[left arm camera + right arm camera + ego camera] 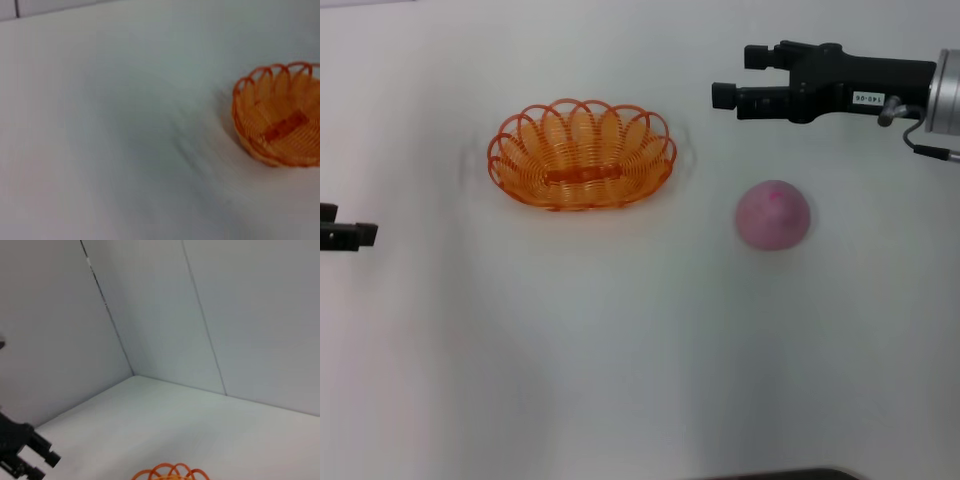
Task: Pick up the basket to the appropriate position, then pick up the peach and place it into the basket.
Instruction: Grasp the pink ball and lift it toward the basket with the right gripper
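Observation:
The orange basket [582, 155] stands upright on the white table, left of centre and toward the back. Part of it shows in the left wrist view [280, 125], and its rim shows in the right wrist view [172, 472]. The pink peach [773, 214] rests on the table to the right of the basket, apart from it. My right gripper [740, 76] is open and empty, hovering behind the peach and to the right of the basket. My left gripper [345, 235] is at the left edge, well left of the basket, open and empty; it also shows in the right wrist view [30, 455].
The white table [620, 360] spreads wide in front of the basket and the peach. White walls [210, 315] close off the back corner. A dark edge [780, 474] shows at the table's near side.

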